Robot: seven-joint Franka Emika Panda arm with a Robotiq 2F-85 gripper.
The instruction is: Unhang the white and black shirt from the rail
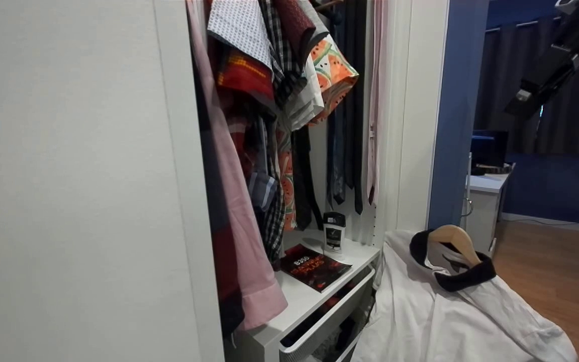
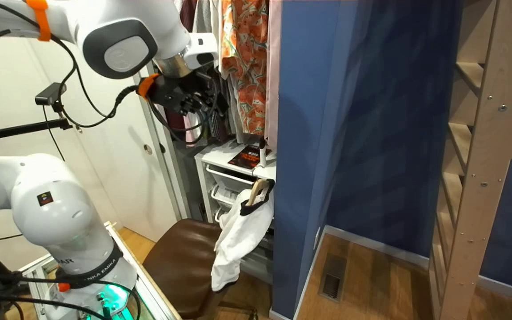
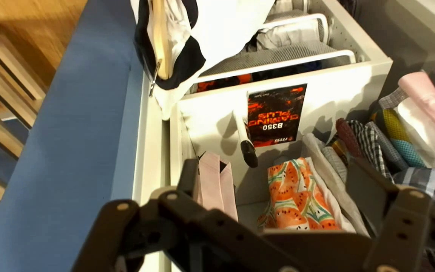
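Observation:
The white and black shirt (image 2: 242, 235), white with a black collar, is on a pale wooden hanger (image 2: 256, 192), low beside the drawer unit and draped past the edge of a brown chair. In an exterior view the shirt (image 1: 445, 317) shows its collar around the hanger (image 1: 453, 239). At the top of the wrist view, the shirt (image 3: 236, 22) and a metal hook (image 3: 155, 77) appear. The rail is out of view. My gripper (image 3: 278, 183) stands open in front of the hanging clothes, apart from the shirt, with nothing gripped. High in an exterior view is the gripper (image 2: 207, 104).
A watermelon-print garment (image 3: 296, 196) and a pink tie (image 3: 217, 185) hang before the gripper. A booklet (image 1: 314, 266) and deodorant stick (image 1: 333, 234) are on the drawer unit. A blue wall (image 2: 305, 155) borders the closet; the brown chair (image 2: 185, 262) stands before it.

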